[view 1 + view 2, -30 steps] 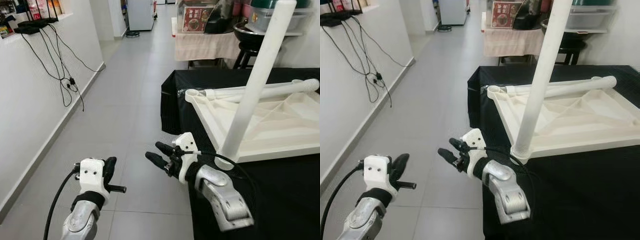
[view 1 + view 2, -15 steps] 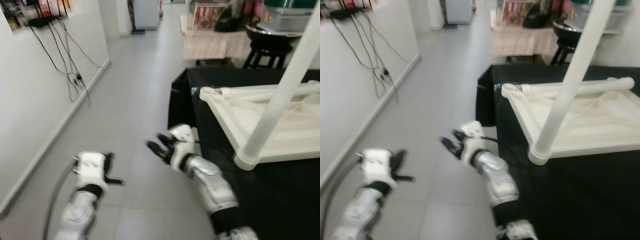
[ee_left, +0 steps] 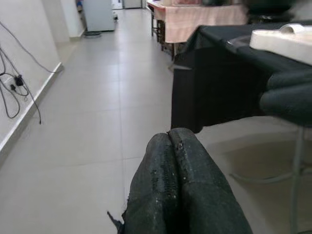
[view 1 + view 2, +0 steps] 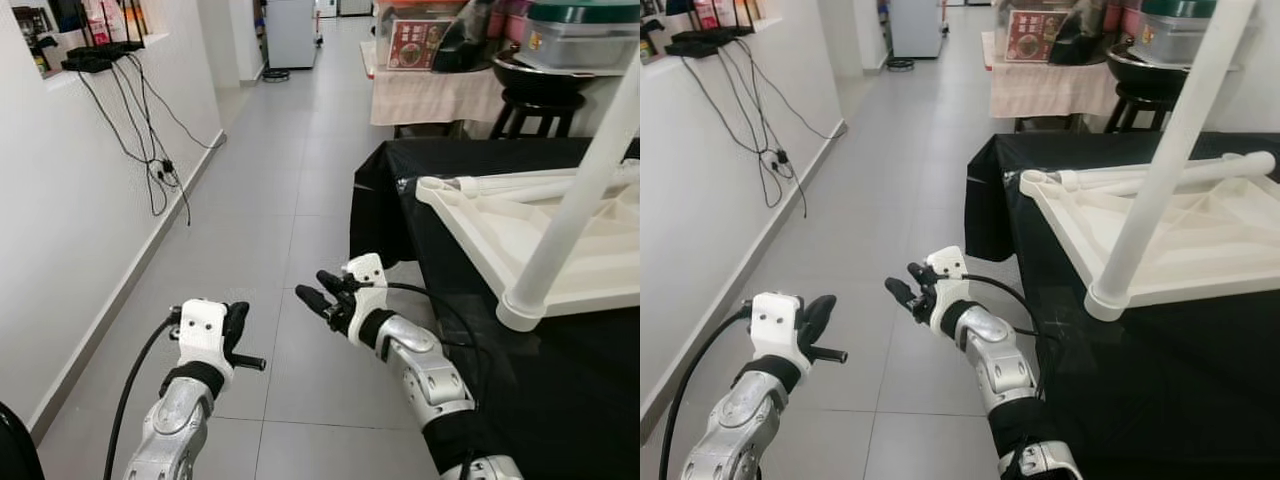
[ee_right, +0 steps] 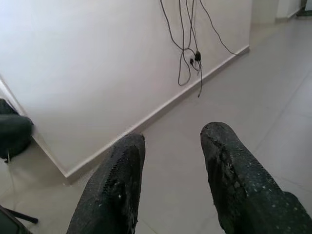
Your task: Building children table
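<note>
Since a second ago your view swung left and pulled back, so the tabletop slid toward the right edge, while both arms kept their raised pose over the floor tiles. You had the left gripper (image 4: 236, 330) low on the left with its fingers (image 3: 178, 195) pressed together, holding nothing. Your right gripper (image 4: 318, 293) hovered just off the black cloth's (image 4: 560, 400) corner, its fingers (image 5: 229, 165) parted and empty. On that cloth, the white tabletop (image 4: 1200, 240) lay upside down, one leg (image 4: 1160, 170) standing upright at its near corner and another leg (image 4: 1170, 172) lying along its far edge.
</note>
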Tool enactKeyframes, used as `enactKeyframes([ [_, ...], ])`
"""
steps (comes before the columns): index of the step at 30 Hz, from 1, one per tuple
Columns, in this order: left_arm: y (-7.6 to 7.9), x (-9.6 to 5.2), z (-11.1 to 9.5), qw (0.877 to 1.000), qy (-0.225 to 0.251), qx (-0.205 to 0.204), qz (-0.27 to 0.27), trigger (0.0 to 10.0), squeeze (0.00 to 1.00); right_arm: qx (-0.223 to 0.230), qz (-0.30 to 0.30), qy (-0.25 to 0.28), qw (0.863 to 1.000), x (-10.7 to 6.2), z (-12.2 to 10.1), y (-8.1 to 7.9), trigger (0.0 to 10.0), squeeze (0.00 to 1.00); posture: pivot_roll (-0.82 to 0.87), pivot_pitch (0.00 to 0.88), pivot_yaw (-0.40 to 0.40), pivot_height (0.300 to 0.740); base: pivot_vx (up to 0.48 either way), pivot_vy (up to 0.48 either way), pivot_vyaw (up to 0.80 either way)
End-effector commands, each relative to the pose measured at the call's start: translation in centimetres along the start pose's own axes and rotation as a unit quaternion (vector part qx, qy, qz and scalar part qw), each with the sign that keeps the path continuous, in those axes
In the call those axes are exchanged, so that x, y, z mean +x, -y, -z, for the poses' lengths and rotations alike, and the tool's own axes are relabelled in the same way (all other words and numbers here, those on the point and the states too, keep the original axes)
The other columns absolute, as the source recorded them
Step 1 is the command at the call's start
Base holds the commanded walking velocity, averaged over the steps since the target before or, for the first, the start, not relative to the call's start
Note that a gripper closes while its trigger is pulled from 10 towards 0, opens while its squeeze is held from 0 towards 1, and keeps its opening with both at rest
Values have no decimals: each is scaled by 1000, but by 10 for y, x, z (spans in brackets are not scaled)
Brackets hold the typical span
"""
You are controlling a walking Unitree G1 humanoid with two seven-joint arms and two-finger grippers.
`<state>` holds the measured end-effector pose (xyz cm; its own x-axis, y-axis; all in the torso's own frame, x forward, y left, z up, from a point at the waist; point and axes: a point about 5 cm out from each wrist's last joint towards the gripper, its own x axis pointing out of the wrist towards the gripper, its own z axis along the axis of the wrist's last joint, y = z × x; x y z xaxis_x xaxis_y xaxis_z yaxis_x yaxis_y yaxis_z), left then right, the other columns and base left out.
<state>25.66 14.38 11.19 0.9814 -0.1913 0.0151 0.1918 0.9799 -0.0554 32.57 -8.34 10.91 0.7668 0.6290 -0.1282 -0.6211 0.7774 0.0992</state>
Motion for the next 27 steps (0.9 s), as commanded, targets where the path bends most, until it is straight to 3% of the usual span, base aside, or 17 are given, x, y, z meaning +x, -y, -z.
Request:
enactKeyframes([
  [1,-6,-2,8,1000,-17,-11,-10,10000,0,-3,-17,6,1000,6,-3,-5,10000,0,-37,0,32,740,240,0,800],
  [6,-5,-1,8,1000,-15,-12,-3,10000,0,-2,-29,-9,1000,9,2,-7,10000,0,-40,0,33,740,241,0,160],
  [15,-4,-2,7,1000,-12,-10,3,10000,0,-25,-37,0,999,10,-1,-10,10000,0,-38,0,31,740,252,0,622],
  [27,-4,-1,7,1000,-9,-12,10,10000,0,-7,-44,-7,999,11,2,-9,10000,0,-42,0,33,740,259,0,0],
])
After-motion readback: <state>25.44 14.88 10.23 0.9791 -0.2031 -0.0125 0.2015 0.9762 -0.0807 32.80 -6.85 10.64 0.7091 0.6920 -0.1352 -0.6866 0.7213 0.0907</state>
